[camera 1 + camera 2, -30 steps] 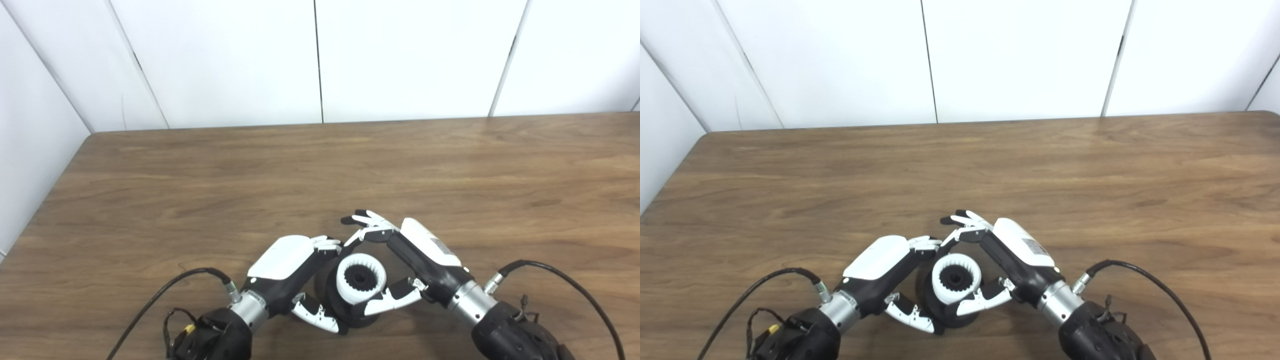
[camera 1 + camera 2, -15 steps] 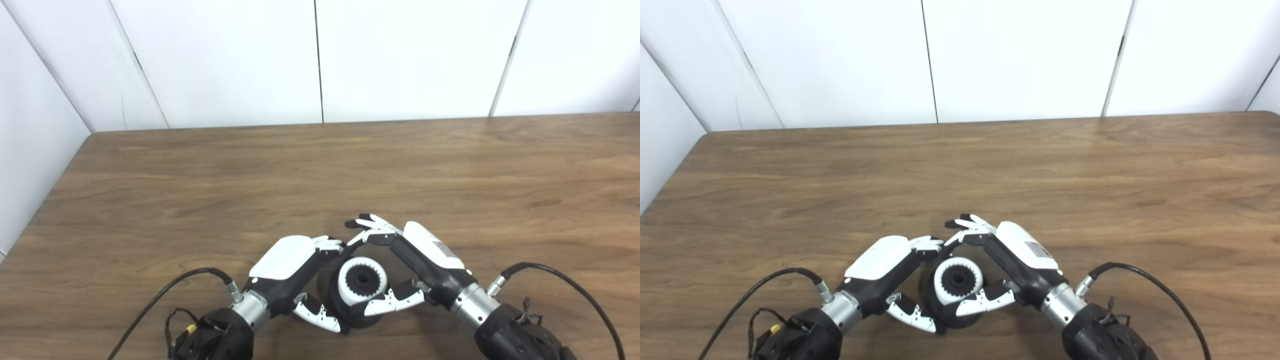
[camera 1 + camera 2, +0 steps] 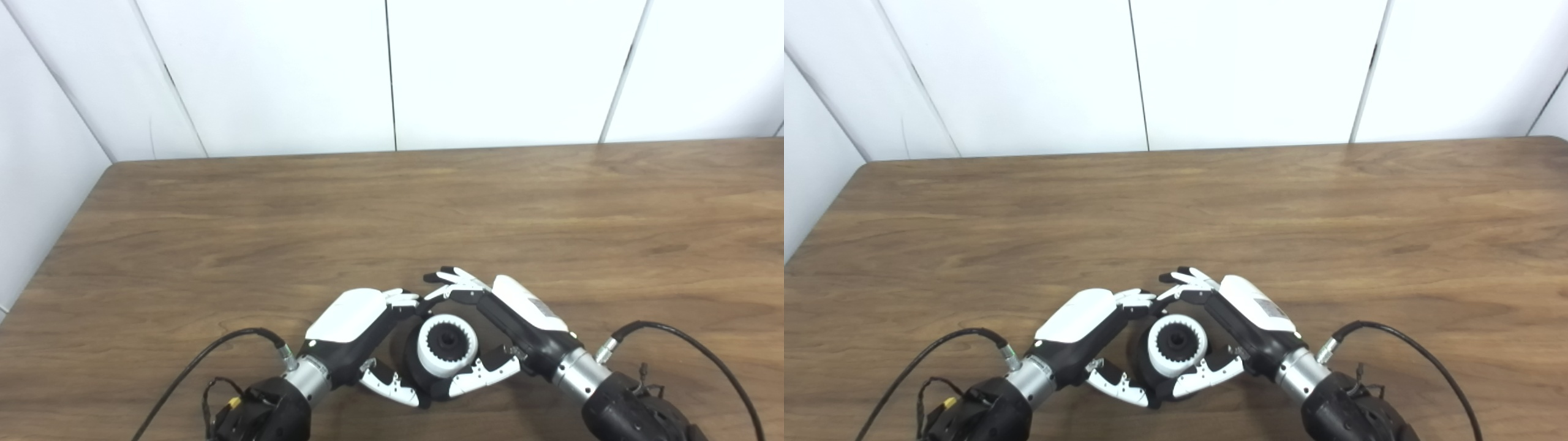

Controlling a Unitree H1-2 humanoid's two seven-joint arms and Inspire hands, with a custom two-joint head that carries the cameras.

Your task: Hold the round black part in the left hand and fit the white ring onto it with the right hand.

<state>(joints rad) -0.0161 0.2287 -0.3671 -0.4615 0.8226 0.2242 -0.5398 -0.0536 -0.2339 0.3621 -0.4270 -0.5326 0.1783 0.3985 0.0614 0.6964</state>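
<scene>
The round black part (image 3: 411,362) sits low near the table's front edge, and my left hand (image 3: 360,329) is part open around it, fingers over its far side and thumb (image 3: 389,386) under its near side. The toothed white ring (image 3: 447,350) lies on top of the black part, whose dark hub shows through the ring's hole. My right hand (image 3: 511,323) is open around the ring from the right. Its thumb (image 3: 482,378) lies by the ring's near edge and its fingers (image 3: 454,283) reach over the far edge. Most of the black part is hidden by ring and hands.
The wooden table (image 3: 392,214) stretches bare behind the hands to a white panelled wall (image 3: 392,67). Black cables (image 3: 202,358) (image 3: 692,346) trail from both wrists over the table's front. The table's left edge (image 3: 67,233) runs close to the side wall.
The right hand has lowered the white ring, which now sits deeper on the black part. Its fingers have dropped closer to the left hand's. The left hand has barely moved.
</scene>
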